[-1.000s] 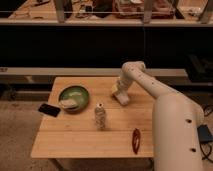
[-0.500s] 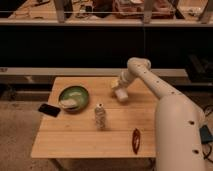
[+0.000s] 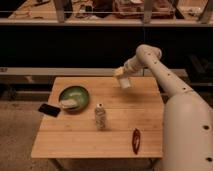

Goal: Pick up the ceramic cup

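The white ceramic cup point(image 3: 125, 82) hangs from my gripper point(image 3: 121, 75) above the far right part of the wooden table point(image 3: 65, 142). The gripper is shut on the cup and holds it clear of the tabletop. My white arm point(image 3: 160, 75) reaches in from the right, with its large body at the lower right. The cup's upper part is partly hidden by the gripper.
A green bowl point(image 3: 75, 95) with a pale object in it sits at the table's left. A black phone point(image 3: 49, 109) lies at the left edge. A small patterned bottle point(image 3: 100, 118) stands in the middle. A red item point(image 3: 136, 140) lies near the front right.
The gripper has risen from the tabletop with the white cup in it. The cup has come off the table. The other objects have not moved.
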You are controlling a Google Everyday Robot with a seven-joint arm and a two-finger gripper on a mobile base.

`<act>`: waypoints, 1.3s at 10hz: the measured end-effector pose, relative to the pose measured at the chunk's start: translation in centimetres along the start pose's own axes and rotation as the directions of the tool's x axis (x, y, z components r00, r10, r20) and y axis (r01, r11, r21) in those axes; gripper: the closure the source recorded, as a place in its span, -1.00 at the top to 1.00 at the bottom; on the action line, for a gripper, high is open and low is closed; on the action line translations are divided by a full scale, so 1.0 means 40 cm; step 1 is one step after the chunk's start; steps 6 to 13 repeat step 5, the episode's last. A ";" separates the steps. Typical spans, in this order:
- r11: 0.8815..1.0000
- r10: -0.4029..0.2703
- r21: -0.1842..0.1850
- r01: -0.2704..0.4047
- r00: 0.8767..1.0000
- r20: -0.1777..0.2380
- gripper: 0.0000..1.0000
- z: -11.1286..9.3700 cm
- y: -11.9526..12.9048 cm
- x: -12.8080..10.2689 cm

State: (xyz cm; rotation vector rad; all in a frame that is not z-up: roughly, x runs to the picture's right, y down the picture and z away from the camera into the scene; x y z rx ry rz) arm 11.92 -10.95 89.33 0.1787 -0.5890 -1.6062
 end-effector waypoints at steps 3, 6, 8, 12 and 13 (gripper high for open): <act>0.998 -0.016 0.063 0.019 0.999 -0.045 -0.04 -0.109 -0.056 0.033; 0.994 -0.023 0.105 0.028 0.999 -0.047 -0.06 -0.138 -0.086 0.030; 0.994 -0.023 0.105 0.028 0.999 -0.047 -0.06 -0.138 -0.086 0.030; 0.994 -0.023 0.105 0.028 0.999 -0.047 -0.06 -0.138 -0.086 0.030; 0.994 -0.023 0.105 0.028 0.999 -0.047 -0.06 -0.138 -0.086 0.030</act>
